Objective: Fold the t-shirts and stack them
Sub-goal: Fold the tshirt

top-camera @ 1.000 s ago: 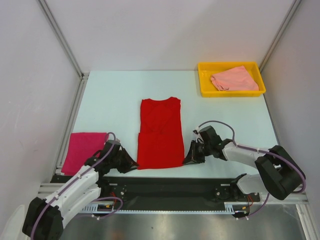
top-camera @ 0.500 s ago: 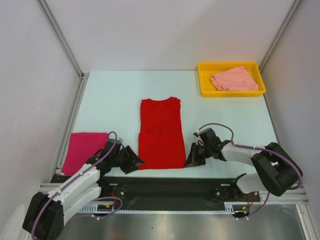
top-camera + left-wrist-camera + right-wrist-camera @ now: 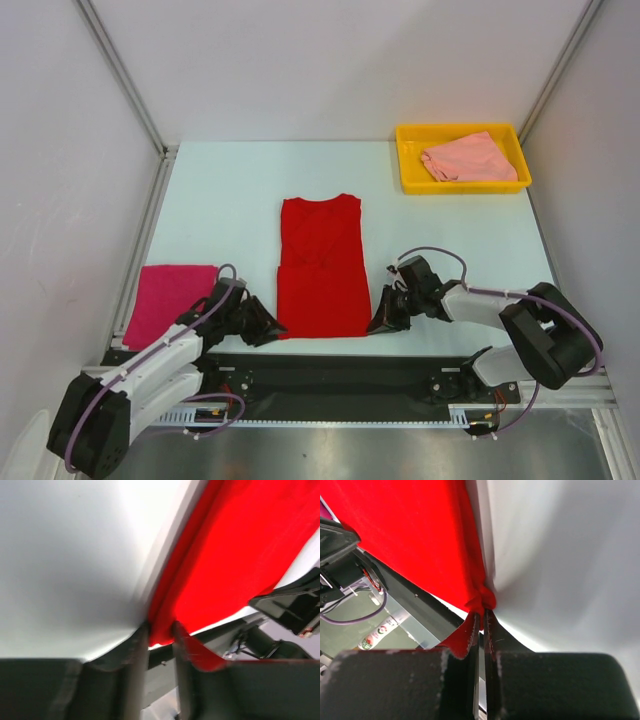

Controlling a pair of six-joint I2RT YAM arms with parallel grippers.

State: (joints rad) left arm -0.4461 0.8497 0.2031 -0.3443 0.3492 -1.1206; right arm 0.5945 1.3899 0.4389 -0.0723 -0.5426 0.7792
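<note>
left fingers (image 3: 134, 665) closing on red t-shirt (image 3: 320, 265) near-left corner | right fingers (image 3: 491, 635) pinching its near-right corner | magenta t-shirt (image 3: 165, 300) flat on tabletop (image 3: 230, 200) | salmon t-shirt (image 3: 468, 158) in yellow tray (image 3: 408, 172)

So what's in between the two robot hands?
The red t-shirt. In the top view its near edge stretches from the left gripper to the right gripper. The right one pinches a corner, the left one is still closing on the other, and the wrist views show both up close.
</note>
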